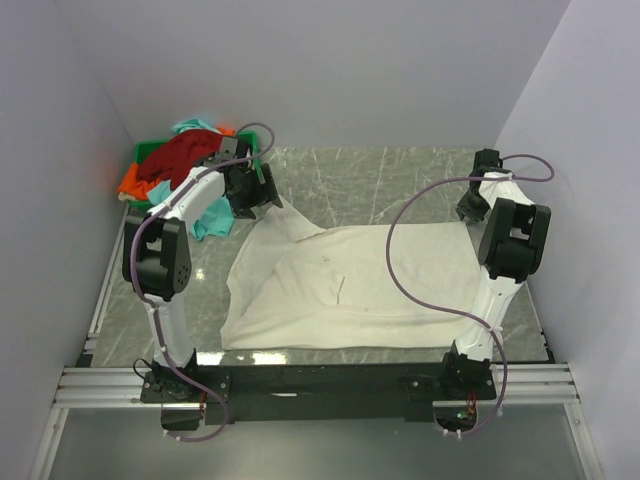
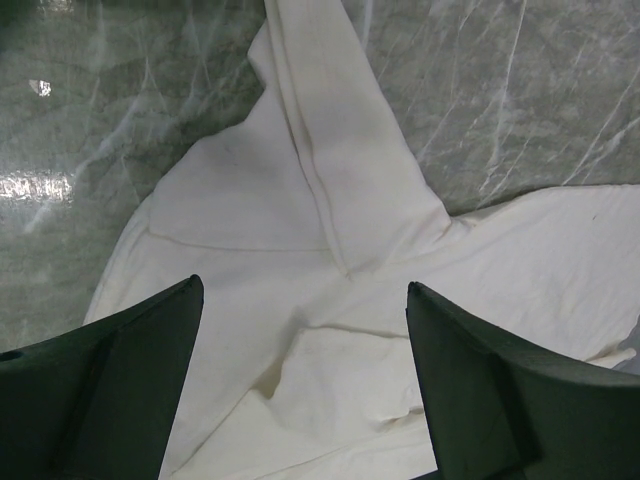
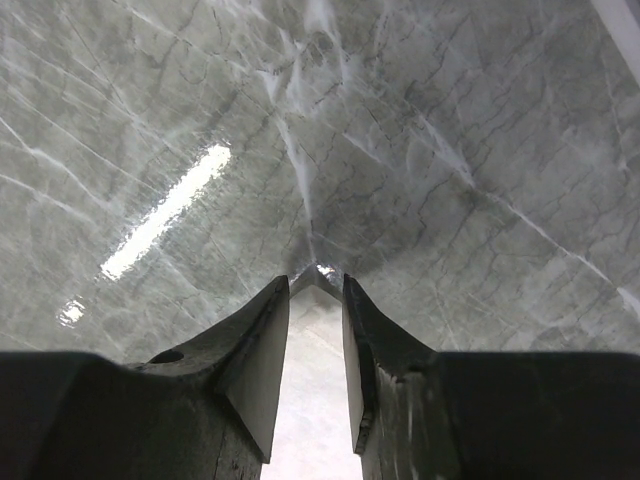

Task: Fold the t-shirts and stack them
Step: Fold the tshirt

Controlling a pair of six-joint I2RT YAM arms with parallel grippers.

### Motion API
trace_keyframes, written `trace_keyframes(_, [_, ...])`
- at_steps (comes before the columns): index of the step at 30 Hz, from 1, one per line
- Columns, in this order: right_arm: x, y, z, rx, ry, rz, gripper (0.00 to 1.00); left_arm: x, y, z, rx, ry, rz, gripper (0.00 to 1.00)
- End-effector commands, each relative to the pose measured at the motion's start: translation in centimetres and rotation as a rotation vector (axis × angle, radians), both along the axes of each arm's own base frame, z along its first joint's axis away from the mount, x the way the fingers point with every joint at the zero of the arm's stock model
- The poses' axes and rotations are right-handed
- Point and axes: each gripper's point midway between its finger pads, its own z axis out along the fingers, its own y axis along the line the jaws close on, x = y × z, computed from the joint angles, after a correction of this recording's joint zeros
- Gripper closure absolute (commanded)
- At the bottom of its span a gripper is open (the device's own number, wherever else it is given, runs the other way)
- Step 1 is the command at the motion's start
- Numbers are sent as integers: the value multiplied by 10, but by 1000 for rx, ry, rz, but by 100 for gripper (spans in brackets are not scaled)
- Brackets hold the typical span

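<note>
The cream-white t-shirt (image 1: 350, 285) lies spread and wrinkled on the marble table, one sleeve pointing to the far left. My left gripper (image 1: 262, 190) hovers over that sleeve, open wide and empty; the left wrist view shows the shirt (image 2: 300, 200) below the gripper (image 2: 300, 285). My right gripper (image 1: 470, 208) is at the shirt's far right corner. In the right wrist view the gripper (image 3: 315, 280) is nearly shut with white cloth (image 3: 315, 400) between its jaws. The dark red shirt (image 1: 180, 155), orange shirt (image 1: 132, 183) and teal shirt (image 1: 210, 222) are heaped at the far left.
A green bin (image 1: 143, 152) holds the heap of coloured shirts in the far left corner, with teal cloth spilling over its near side. White walls close in the table on the left, back and right. Purple cables loop off both arms.
</note>
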Motion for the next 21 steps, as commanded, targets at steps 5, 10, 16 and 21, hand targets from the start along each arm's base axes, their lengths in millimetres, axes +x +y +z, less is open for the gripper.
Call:
trace_keyframes(5, [0, -3, 3, -7, -8, -11, 67, 18, -1, 19, 9, -65, -30, 12])
trace_keyframes(10, [0, -2, 2, -1, 5, -15, 70, 20, -2, 15, 4, -60, -28, 12])
trace_keyframes(16, [-1, -2, 1, -1, 11, -17, 72, 25, -2, 14, 12, -61, -33, 12])
trace_keyframes(21, [0, 0, 1, 1, 15, -15, 80, 28, -2, 12, 20, -61, -40, 12])
